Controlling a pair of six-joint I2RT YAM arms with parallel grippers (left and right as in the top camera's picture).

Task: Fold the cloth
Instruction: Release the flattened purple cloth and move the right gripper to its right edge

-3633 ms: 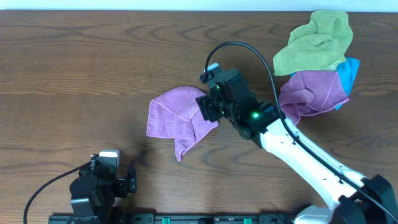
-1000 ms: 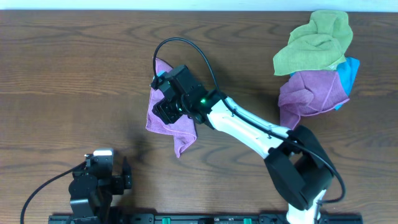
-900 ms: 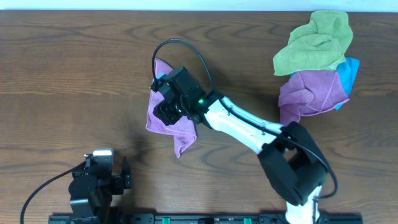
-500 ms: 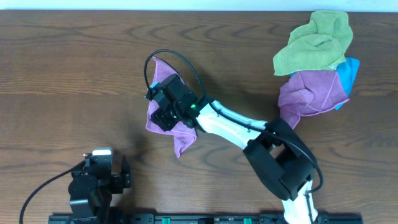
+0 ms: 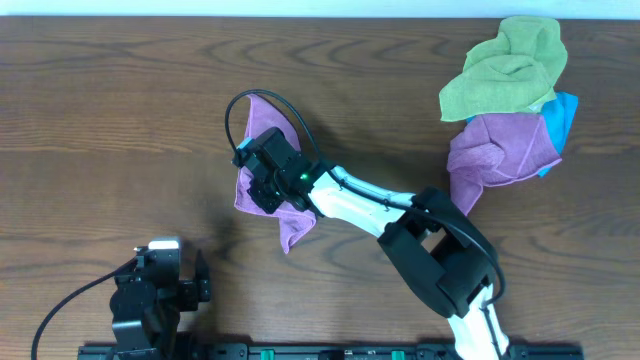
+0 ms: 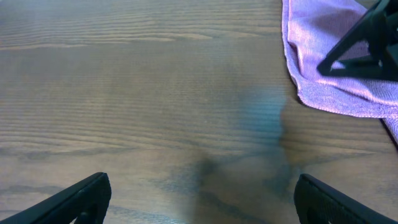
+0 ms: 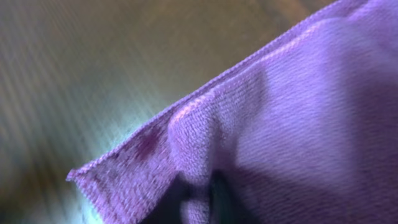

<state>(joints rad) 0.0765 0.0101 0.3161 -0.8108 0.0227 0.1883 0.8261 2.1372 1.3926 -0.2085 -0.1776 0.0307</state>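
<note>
Lying left of centre on the worktop (image 5: 120,120), the purple cloth (image 5: 296,220) is sitting under the right end effector (image 5: 264,180), arm stretching long across; its grip, I cannot tell. Left end effector (image 6: 200,199) is resting at the near edge, fingers apart.

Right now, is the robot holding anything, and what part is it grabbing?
The right gripper looks pinched on the purple cloth, at its hemmed edge near a corner. The left gripper holds nothing.
</note>
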